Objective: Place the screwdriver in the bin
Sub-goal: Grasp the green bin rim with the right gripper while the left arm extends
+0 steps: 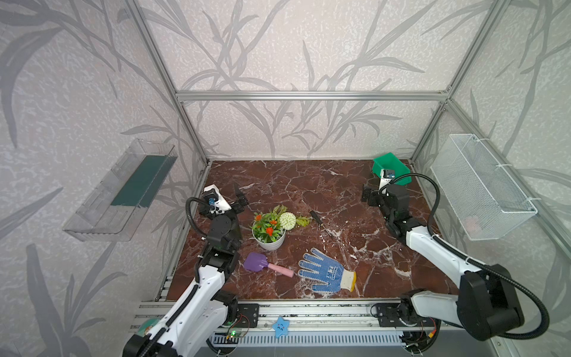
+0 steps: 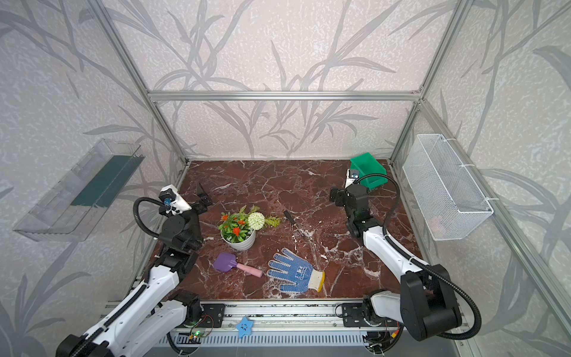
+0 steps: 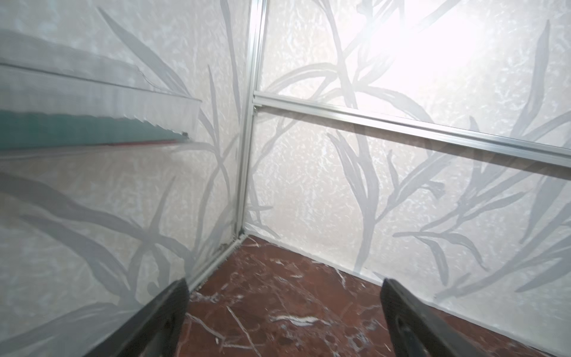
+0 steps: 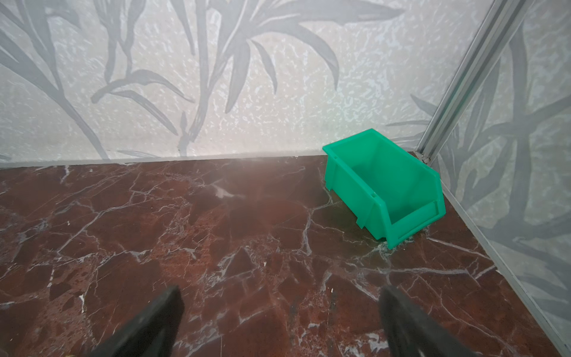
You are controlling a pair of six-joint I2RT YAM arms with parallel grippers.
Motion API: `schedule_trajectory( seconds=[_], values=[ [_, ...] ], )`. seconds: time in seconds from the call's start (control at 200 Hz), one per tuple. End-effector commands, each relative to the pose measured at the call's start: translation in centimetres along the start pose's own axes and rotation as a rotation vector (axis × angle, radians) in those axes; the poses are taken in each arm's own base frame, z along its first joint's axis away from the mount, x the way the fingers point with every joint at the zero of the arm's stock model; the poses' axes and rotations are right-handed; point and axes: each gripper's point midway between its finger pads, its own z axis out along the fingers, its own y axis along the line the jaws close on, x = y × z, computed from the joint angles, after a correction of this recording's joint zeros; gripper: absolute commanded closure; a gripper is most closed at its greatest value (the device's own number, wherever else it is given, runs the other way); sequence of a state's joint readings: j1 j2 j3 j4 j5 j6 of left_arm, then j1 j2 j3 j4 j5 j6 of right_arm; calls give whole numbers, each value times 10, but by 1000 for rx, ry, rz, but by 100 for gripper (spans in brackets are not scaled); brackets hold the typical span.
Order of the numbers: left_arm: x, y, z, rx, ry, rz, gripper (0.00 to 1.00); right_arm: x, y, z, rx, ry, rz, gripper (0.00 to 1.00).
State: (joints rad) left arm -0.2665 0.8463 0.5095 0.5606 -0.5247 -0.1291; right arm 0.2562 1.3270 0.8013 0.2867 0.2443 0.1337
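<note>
Black-handled, the slim metal-shafted screwdriver (image 1: 320,222) lies flat on the red marble worktop (image 1: 309,185) near the white flowerpot (image 1: 268,242), well apart from the bright green plastic bin (image 4: 355,188). Right claw (image 4: 278,293) and left claw (image 3: 284,284) gape empty. Pinched off-centre, it could roll or slip out.
</note>
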Motion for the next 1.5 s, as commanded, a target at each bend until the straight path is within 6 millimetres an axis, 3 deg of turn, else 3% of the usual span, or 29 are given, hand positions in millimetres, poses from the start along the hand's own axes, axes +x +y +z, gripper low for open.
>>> schedule_trajectory(
  seconds=[0.0,0.17,0.3,0.31,0.4,0.52,0.755,1.0,1.095,1.145,1.27,1.4,1.495],
  values=[
    [4,-54,9,191,130,-52,1,-16,-12,17,61,33,-5,1],
    [-6,-158,6,460,203,43,1,-6,-44,57,149,242,-30,1],
    [8,-240,-5,672,215,196,1,-4,-64,83,157,292,1,0],
    [10,-246,-6,684,224,215,1,4,-65,89,158,310,-3,0],
    [26,-287,-13,769,289,347,1,14,-74,111,178,372,-27,3],
    [46,-316,-21,827,359,445,1,19,-85,134,189,420,-36,4],
    [66,-337,-33,929,405,480,1,49,-105,174,146,535,24,11],
    [75,-336,-28,898,434,449,1,73,-116,190,179,590,-3,24],
    [76,-332,-28,874,454,416,1,77,-120,191,150,603,29,37],
    [77,-330,-30,874,466,399,1,75,-120,188,144,603,28,49],
    [75,-327,-37,889,472,331,1,69,-108,180,87,596,51,63],
    [75,-318,-37,845,517,258,1,70,-103,169,67,610,85,86],
    [79,-311,-46,849,571,225,1,75,-102,166,79,606,84,91]
  ],
)
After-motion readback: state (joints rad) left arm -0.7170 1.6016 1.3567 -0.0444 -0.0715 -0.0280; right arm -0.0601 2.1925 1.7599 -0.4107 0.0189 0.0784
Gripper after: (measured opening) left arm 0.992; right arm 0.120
